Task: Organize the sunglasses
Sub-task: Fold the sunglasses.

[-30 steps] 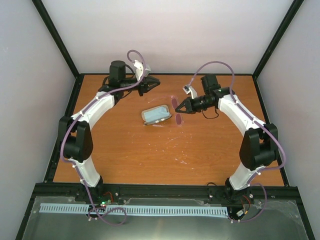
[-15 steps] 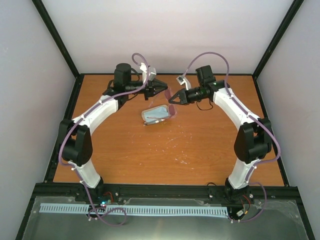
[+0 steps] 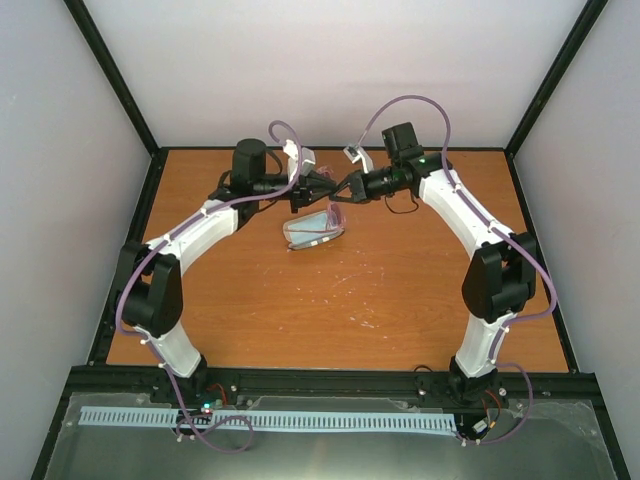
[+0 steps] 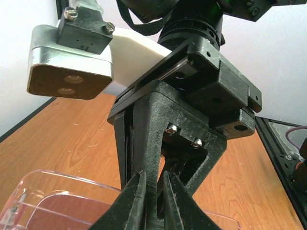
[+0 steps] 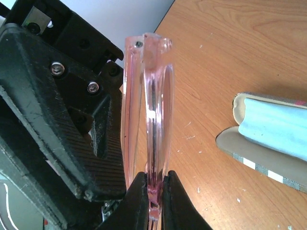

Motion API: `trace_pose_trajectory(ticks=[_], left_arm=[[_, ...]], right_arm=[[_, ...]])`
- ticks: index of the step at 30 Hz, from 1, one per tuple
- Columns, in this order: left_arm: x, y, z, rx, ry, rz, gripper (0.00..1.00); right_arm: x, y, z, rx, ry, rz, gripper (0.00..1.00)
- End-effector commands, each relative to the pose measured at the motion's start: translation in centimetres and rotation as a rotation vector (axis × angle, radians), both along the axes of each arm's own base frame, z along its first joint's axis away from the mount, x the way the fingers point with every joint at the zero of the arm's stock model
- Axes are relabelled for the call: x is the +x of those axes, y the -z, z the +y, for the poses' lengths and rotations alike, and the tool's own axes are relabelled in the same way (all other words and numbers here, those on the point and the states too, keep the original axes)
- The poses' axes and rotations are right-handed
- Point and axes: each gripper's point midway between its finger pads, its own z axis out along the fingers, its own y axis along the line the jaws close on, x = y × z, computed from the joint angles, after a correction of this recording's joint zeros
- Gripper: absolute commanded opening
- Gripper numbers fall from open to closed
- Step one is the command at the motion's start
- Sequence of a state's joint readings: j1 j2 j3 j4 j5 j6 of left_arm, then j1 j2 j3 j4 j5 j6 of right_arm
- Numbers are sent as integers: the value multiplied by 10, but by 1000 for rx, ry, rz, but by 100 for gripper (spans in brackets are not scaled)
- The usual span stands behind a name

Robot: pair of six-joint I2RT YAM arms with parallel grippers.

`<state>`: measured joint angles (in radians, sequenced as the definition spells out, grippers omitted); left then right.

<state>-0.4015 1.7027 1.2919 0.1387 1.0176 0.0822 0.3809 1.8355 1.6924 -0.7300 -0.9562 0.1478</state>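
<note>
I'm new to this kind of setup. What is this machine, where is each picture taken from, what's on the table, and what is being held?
The machine is two robot arms, the left arm and the right arm. They are bolted at the near edge of a table, and each ends in a two-finger gripper. One picture looks down from above and behind the arms. The other two come from cameras on the wrists. On the table lies an open case with a blue cloth in it. The right gripper pinches pink sunglasses, held off the table. The left gripper is right beside them, fingers nearly together; whether it grips them I cannot tell.
</note>
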Motion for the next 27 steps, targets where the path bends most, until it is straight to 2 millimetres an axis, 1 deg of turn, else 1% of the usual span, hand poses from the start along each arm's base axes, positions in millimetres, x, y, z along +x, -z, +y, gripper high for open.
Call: trace_pose_trajectory(ticks=[1, 2, 4, 6, 8, 9, 10, 11, 12, 13, 14, 16, 18, 20, 21, 24, 27], left_arm=[[2, 8, -1, 30, -29, -7, 14], [8, 3, 0, 37, -59, -18, 16], [24, -13, 8, 43, -142, -69, 20], [52, -37, 32, 40, -266, -143, 23], [81, -62, 64, 18, -365, -189, 25], [91, -75, 81, 3, -386, -202, 24], [96, -86, 95, -9, -387, -217, 20], [96, -95, 106, -17, -378, -232, 15], [90, -103, 111, -19, -345, -255, 9], [79, -107, 110, -11, -298, -279, 5], [64, -109, 107, -1, -235, -308, 2], [28, -109, 98, -9, -99, -317, 1], [-11, -106, 87, -7, 1, -328, 1], [-40, -97, 76, 14, 62, -347, 1], [-56, -90, 69, 19, 96, -338, 1], [-91, -83, 60, 10, 163, -365, 1], [-113, -71, 54, 13, 206, -373, 1]], right_arm=[[-16, -28, 4, 44, -61, -41, 3], [-15, -22, 1, 21, -45, -42, 3], [-14, -3, -7, 0, -18, -14, 3], [-12, 10, -14, 2, 12, 8, 3], [-7, 22, -21, -18, 51, 18, 3], [-3, 28, -26, -42, 80, 21, 3], [3, 34, -31, -66, 114, 26, 3], [10, 39, -37, -86, 148, 30, 3], [19, 41, -41, -92, 180, 36, 3], [29, 44, -46, -102, 219, 44, 3], [40, 47, -48, -100, 245, 60, 3], [58, 39, -44, -57, 264, 64, 3], [71, 29, -34, -6, 255, 82, 3], [84, 23, -28, 24, 250, 96, 3], [90, 16, -23, 44, 241, 87, 3], [104, 9, -14, 90, 221, 88, 3], [111, 3, -4, 127, 188, 95, 3]])
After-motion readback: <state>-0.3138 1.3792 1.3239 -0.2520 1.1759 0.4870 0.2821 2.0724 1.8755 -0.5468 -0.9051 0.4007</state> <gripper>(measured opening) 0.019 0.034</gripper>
